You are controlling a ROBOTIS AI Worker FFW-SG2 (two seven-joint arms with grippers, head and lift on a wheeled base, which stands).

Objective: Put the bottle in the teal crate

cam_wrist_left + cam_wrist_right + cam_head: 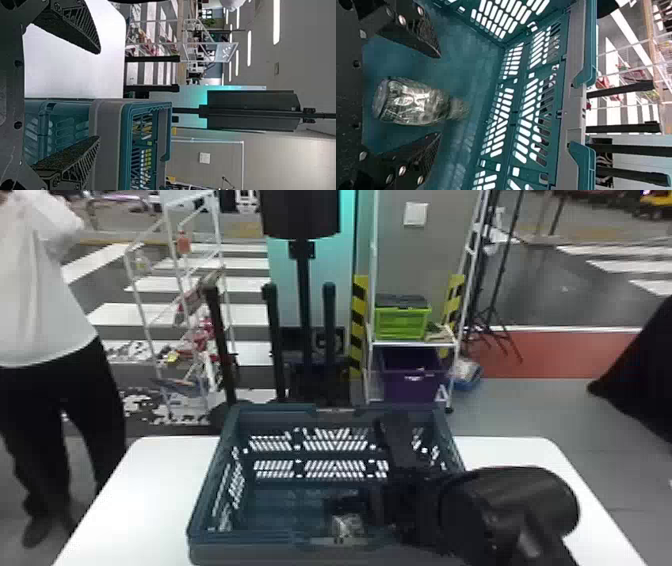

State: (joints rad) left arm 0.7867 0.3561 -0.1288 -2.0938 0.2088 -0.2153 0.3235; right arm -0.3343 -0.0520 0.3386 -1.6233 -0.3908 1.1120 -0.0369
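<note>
In the head view the right gripper reaches down inside the teal crate, near its front wall. The clear bottle is in the crate beside it. From the right wrist, the bottle lies between the two fingers of the right gripper, with gaps on both sides; its neck points away from the wrist. It lies on its side. The left gripper is open with nothing held, one finger overlapping the crate in the left wrist view.
The crate stands on a white table, whose surface extends left and right of it. The right forearm passes over the crate's right wall. Behind the table are a black stand, a white rack and a shelf with a green crate.
</note>
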